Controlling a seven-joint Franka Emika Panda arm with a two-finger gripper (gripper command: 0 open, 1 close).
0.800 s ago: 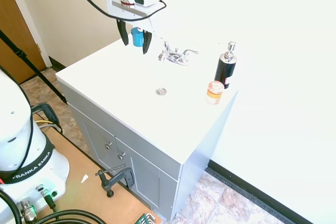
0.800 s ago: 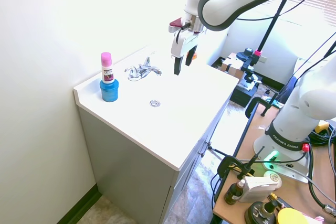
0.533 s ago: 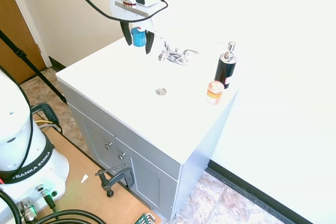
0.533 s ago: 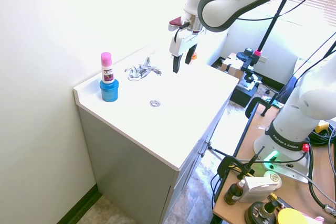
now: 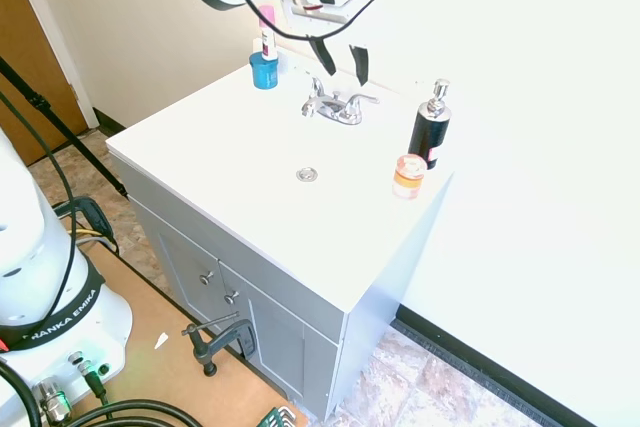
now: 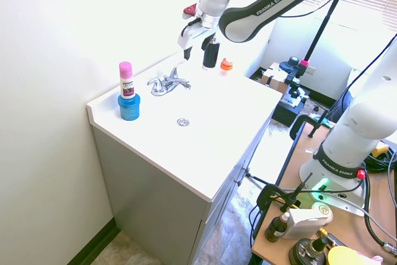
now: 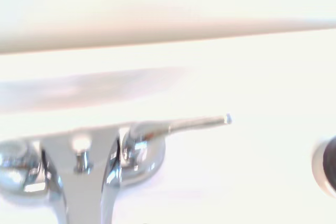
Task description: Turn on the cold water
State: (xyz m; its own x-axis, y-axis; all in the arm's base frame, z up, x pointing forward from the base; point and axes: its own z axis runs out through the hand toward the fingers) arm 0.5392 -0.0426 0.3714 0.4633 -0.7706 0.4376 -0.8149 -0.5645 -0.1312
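Gripper (image 5: 340, 55) hovering above faucet (image 5: 335, 107), fingers spread wide, holding nothing, apparently lining up on cold lever (image 5: 361, 100) projecting from faucet's 3 o'clock side. Water not running. Soap bottle (image 5: 430, 128) standing clear.

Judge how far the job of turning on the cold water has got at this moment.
Done: the gripper hangs open above the faucet, behind its right-hand lever, which also shows in the wrist view.
In hand: lining the fingers up with that lever; they are clear of it.
Left: lowering, pushing the lever, and getting flow. No water shows at the spout or around the drain.
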